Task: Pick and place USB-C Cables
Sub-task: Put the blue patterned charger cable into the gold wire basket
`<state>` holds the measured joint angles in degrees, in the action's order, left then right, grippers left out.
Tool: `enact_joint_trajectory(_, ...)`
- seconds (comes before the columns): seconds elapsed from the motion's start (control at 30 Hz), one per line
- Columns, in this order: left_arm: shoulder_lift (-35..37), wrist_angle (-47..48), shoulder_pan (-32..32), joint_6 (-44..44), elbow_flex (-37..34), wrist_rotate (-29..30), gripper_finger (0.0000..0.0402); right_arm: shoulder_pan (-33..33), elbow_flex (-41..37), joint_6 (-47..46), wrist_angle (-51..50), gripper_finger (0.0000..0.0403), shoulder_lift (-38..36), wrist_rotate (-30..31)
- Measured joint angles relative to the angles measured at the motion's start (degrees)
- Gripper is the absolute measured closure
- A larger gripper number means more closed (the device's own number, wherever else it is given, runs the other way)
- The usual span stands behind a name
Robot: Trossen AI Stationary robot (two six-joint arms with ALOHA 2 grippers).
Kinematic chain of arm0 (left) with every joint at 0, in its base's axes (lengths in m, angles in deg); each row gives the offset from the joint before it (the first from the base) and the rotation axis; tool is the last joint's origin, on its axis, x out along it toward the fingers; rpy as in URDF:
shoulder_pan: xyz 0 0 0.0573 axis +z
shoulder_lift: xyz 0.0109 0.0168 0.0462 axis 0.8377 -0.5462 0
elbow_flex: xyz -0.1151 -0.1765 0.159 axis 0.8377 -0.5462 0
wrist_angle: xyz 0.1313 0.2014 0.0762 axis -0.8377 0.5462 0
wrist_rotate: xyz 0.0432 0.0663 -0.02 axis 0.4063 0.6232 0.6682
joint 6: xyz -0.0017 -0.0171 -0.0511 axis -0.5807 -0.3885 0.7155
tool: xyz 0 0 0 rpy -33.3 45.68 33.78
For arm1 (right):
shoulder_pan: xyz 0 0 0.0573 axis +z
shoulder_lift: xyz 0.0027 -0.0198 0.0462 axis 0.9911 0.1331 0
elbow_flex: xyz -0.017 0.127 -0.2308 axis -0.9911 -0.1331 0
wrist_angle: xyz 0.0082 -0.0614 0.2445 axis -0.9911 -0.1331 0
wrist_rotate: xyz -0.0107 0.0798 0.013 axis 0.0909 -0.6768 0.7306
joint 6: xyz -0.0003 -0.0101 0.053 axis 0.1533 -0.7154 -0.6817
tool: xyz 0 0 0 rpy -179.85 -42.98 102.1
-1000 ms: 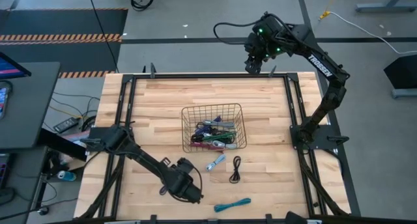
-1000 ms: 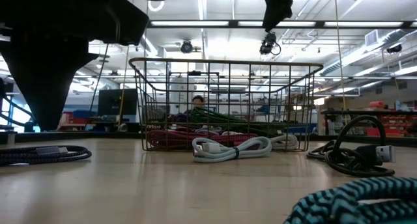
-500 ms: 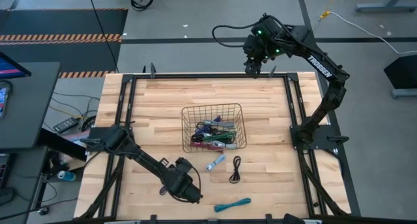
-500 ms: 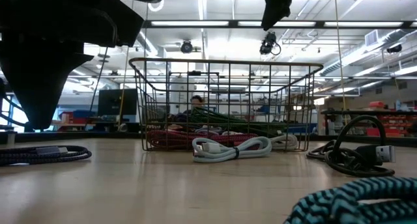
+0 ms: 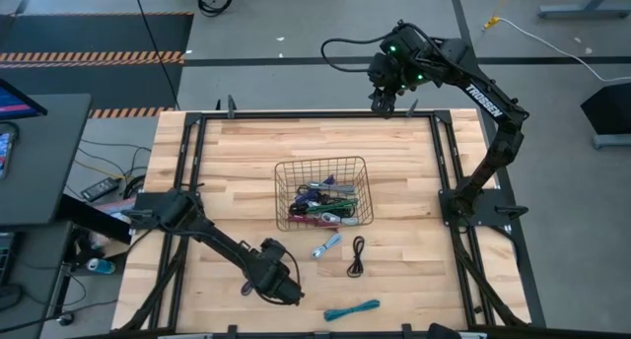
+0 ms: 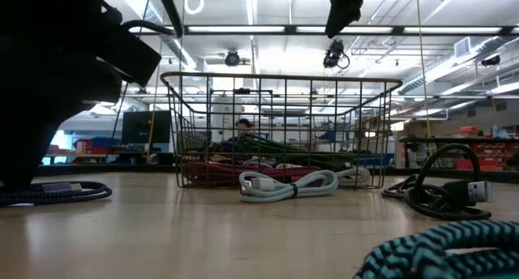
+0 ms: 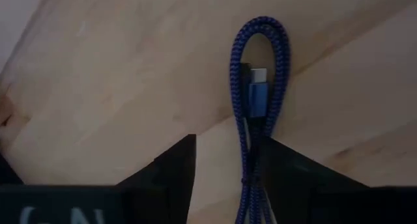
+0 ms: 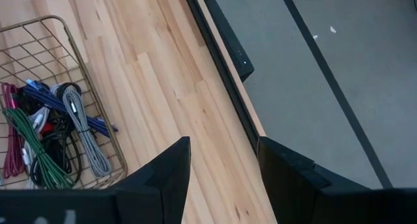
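Blue cable point(image 7: 255, 113): folded braided loop, flat on the wooden surface point(image 5: 237, 171) near its front left part; one end runs between the left claw's fingers.
Left claw point(image 7: 225, 178): low over the blue cable, fingers straddling the strand with a gap either side; not clamped as far as the wrist view shows. Judged: either about to grip or letting go, cannot tell which.
Basket point(image 5: 281, 167): wire mesh, mid-surface; holds a tangle of cables, green point(image 8: 36, 152), grey point(image 8: 85, 136), maroon point(image 8: 10, 136) and blue among them. Judged: the collecting point, which is why loose cables lie near it.
Loose cables: grey-white one point(image 5: 326, 245) and black one point(image 5: 356, 255) just in front of the basket; teal one point(image 5: 352, 308) near the front edge.
Right claw point(image 8: 221, 178): parked high over the far edge of the surface, fingers apart, nothing between them. Judged: waiting, kept clear of the work.
Remaining: at least four cables outside the basket.
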<state>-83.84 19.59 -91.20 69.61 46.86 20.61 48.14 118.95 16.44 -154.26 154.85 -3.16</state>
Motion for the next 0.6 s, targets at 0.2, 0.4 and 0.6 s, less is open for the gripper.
enact_joint_trajectory(0.2, 0.0, -0.9, 0.0, 0.0, 0.0, 0.0, 0.0224, 0.0, 0.0, 0.0, 0.2, 0.0219, 0.0, 0.0)
enact_joint_trajectory(0.4, 0.0, -3.3, 0.0, 0.0, 0.0, 0.0, 0.0224, 0.0, 0.0, 0.0, 0.2, 0.0219, 0.0, 0.0)
enact_joint_trajectory(0.6, 0.0, -3.2, 0.0, 0.5, 0.0, 0.0, 0.0224, 0.0, 0.0, 0.0, 0.1, 0.0219, 0.0, 0.0)
